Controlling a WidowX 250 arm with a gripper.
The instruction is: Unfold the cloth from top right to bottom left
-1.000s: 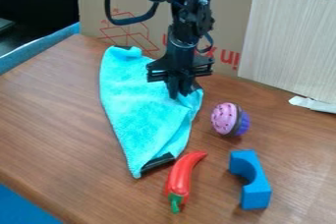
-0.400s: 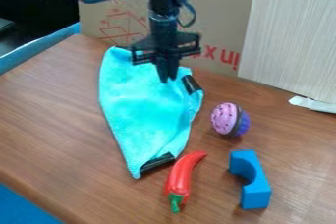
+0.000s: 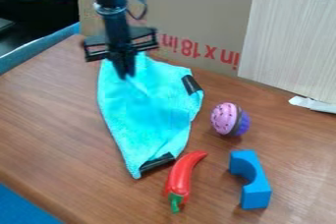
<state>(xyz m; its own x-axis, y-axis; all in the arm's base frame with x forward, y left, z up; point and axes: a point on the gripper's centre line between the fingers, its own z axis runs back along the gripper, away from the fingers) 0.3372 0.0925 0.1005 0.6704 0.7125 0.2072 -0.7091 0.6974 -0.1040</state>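
The turquoise cloth [image 3: 148, 112] lies on the wooden table, long and narrowing to a point at its lower end. A black patch shows at its right edge and another at its bottom corner. My black gripper [image 3: 125, 76] hangs over the cloth's upper left part and hides some of its top edge. It touches the cloth.
Right of the cloth sits a pink and purple toy cupcake [image 3: 226, 119]. A red toy chili pepper [image 3: 184, 176] lies just below the cloth, and a blue arched block [image 3: 250, 180] stands at lower right. Cardboard [image 3: 197, 21] walls off the table's back.
The gripper has moved left and slightly up, from the cloth's right side to its upper left. The black patch at the right edge has come into sight. The cloth's top edge has shifted slightly.
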